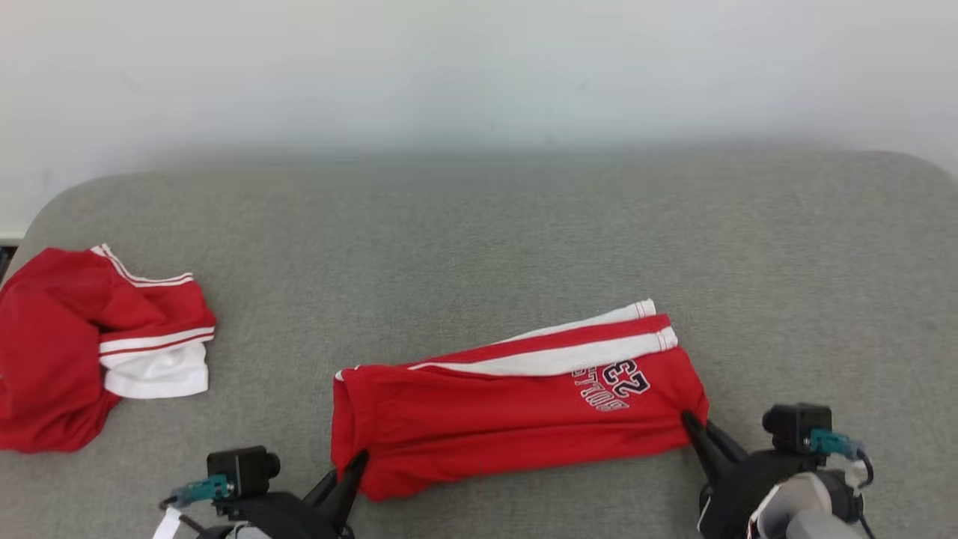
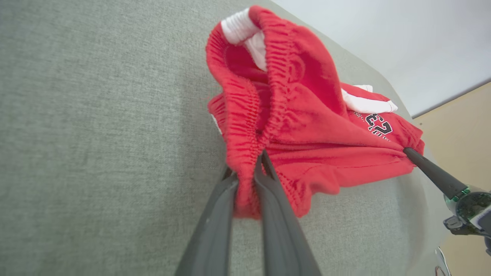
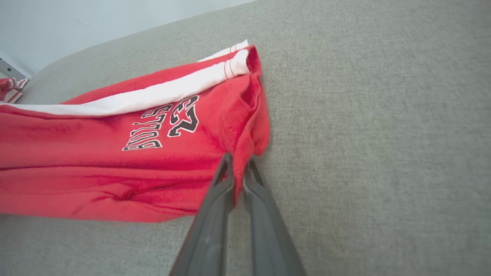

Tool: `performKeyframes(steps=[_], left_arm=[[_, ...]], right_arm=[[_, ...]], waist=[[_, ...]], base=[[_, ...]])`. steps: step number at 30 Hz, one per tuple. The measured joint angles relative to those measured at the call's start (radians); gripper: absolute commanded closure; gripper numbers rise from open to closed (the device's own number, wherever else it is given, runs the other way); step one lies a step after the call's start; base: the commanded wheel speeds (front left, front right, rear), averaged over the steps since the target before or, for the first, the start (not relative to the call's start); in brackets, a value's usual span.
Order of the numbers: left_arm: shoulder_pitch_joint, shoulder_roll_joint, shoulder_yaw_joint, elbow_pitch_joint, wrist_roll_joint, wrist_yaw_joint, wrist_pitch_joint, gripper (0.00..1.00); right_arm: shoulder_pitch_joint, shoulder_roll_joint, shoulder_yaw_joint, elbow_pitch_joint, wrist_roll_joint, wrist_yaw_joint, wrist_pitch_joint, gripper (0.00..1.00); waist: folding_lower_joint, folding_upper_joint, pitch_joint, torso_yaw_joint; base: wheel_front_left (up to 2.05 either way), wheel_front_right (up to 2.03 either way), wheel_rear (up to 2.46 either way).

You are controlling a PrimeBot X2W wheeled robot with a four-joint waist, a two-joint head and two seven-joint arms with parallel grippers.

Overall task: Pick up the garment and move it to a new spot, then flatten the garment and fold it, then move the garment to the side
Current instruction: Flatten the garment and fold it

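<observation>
Shorts [image 1: 516, 408] are apparently being folded, left gripper [image 1: 358, 460] and right gripper [image 1: 688, 419] pinching opposite ends; letting go seems next.

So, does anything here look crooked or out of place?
Yes. The red shorts lie slanted on the grey surface, and their waistband end is bunched up where the left fingers pinch it. A second red garment sits crumpled at the surface's left edge.
</observation>
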Motion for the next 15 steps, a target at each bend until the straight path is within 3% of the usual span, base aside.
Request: performKeyframes(steps=[11,15], left_arm=[[0.035,0.066,-0.028,-0.081,0.086,0.08,-0.01,1.0],[0.068,0.069,-0.022,-0.095,0.076,0.089,-0.005,1.0]], right_arm=[[0.127,0.0,0.0,-0.132,0.011,-0.005,-0.014,1.0],[0.146,0.004,-0.003,-0.174,0.02,-0.016,-0.013,1.0]], waist=[[0.0002,0.0,-0.019,-0.039],[0.0001,-0.0001,-0.015,-0.046]], base=[[0.0,0.0,0.0],[0.0,0.0,0.0]])
